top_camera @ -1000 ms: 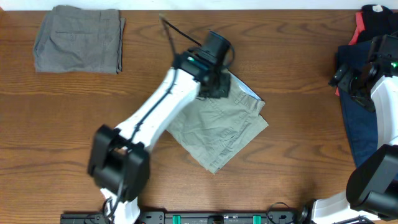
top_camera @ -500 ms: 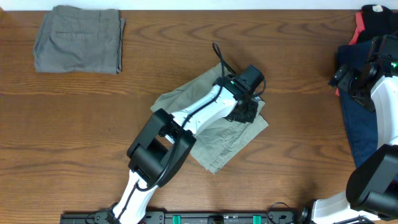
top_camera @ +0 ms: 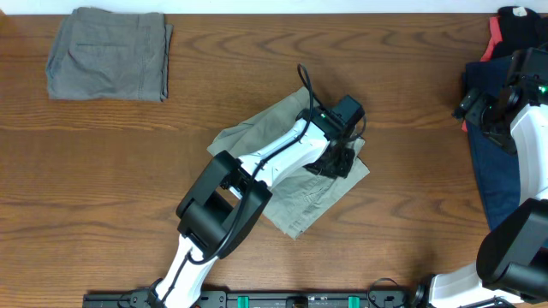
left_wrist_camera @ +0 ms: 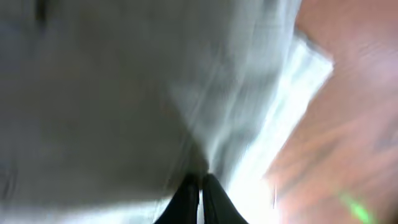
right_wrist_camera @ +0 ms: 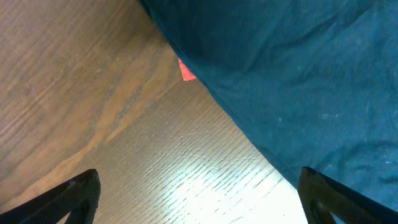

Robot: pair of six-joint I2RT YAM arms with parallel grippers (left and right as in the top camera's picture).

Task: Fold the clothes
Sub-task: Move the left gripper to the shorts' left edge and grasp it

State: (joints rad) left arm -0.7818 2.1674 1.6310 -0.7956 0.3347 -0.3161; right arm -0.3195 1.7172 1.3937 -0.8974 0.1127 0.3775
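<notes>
The pale khaki shorts [top_camera: 318,195] lie crumpled in the middle of the wooden table. My left gripper [top_camera: 336,161] is down on their right side. In the left wrist view its fingers [left_wrist_camera: 200,185] are pressed together, with the khaki cloth [left_wrist_camera: 112,93] gathered at their tips; that view is blurred. My right gripper [top_camera: 481,107] hovers at the table's right side. It is open and empty [right_wrist_camera: 199,193] above bare wood, next to a navy garment [right_wrist_camera: 298,74].
Folded darker grey shorts [top_camera: 109,53] lie at the far left corner. A pile of navy [top_camera: 492,180], black and red garments [top_camera: 514,21] lies along the right edge under the right arm. A red corner [right_wrist_camera: 186,70] peeks from under the navy cloth.
My left arm swung from the shorts' upper left to their right side and dropped lower onto the cloth. The shorts' upper left part is now uncovered. The right arm has not moved.
</notes>
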